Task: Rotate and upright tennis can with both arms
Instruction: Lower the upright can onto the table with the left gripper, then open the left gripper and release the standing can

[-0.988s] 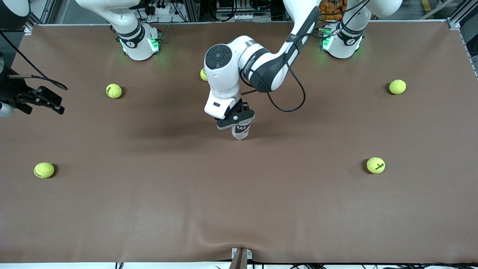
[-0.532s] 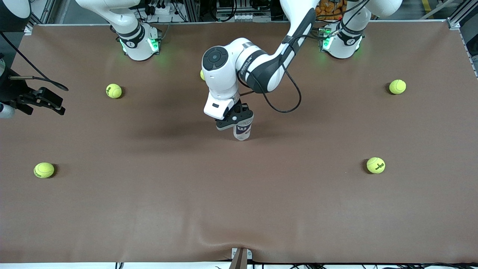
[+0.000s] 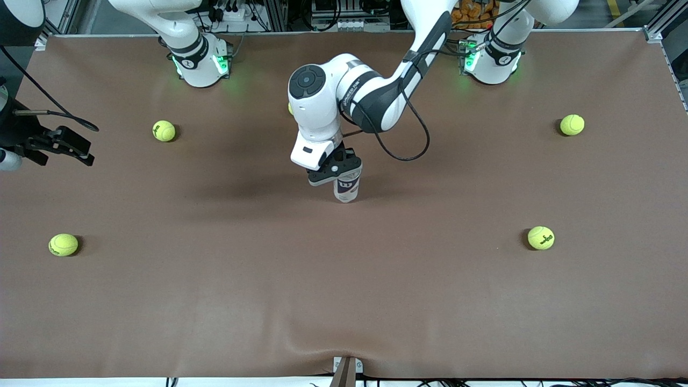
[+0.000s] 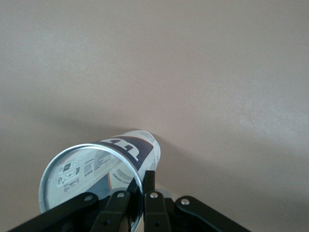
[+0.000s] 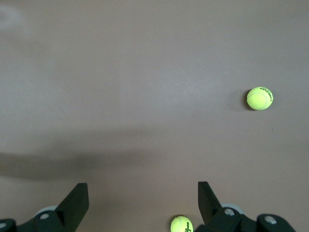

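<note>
I see tennis can (image 3: 346, 189) top hidden under left gripper (image 3: 337, 171) | one ball (image 3: 291, 109) mostly hidden by left arm's wrist | right gripper (image 3: 63, 144) body cut by frame edge | can label text too small to read

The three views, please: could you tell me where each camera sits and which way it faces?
Front view: high across the table, facing both arms; left hand shut on the can.
Left wrist view: looks along the left hand into the can, shared with the front view.
Right wrist view: looks down past the open right hand at balls.
</note>
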`<state>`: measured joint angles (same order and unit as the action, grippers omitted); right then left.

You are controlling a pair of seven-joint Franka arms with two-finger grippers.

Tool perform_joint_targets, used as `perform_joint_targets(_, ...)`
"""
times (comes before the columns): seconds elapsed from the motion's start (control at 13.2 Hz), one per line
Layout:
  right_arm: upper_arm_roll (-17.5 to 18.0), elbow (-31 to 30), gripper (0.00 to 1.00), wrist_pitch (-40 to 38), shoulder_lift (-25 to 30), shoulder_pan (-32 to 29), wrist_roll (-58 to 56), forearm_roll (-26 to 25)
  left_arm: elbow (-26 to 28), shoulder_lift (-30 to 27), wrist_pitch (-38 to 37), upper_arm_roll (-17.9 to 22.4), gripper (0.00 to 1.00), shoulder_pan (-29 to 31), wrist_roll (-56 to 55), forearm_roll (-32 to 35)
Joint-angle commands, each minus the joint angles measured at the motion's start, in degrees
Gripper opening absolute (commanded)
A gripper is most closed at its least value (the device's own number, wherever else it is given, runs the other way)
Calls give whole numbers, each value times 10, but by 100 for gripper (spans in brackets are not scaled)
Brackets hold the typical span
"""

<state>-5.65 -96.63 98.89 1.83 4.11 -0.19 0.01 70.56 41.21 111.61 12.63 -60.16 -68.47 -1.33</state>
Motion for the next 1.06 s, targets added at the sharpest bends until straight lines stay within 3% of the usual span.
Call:
perform_joint_targets(0.0, 3, 0, 100, 6, -1, -5, 5, 10, -13, 7, 5, 8, 11, -7, -16, 12)
perform_joint_targets(0.15, 3, 1, 100, 9, -1, -6, 5, 10, -12, 6, 5, 8, 23, -7, -16, 12)
perform_joint_targets(0.3, 3, 1, 100, 10, -2, -7, 5, 10, -12, 4, 5, 8, 25, -7, -17, 12)
perform_joint_targets(0.38, 3, 1, 100, 10, -2, -8, 5, 10, -11, 4, 5, 8, 36, -7, -17, 12)
perform_joint_targets(0.53, 3, 3, 100, 10, -2, -8, 5, 10, -11, 0, 4, 8, 38, -7, -17, 12)
perform_joint_targets(0.68, 3, 4, 100, 10, -3, -7, 5, 10, -11, -4, -2, 8, 52, -7, -18, 11)
perform_joint_targets(0.84, 3, 4, 100, 10, -8, -5, 5, 10, -11, -13, -15, 7, 56, -7, -17, 6)
perform_joint_targets(0.99, 3, 4, 100, 10, -8, -4, 5, 10, -12, -28, -42, 4, 82, -6, -13, 6)
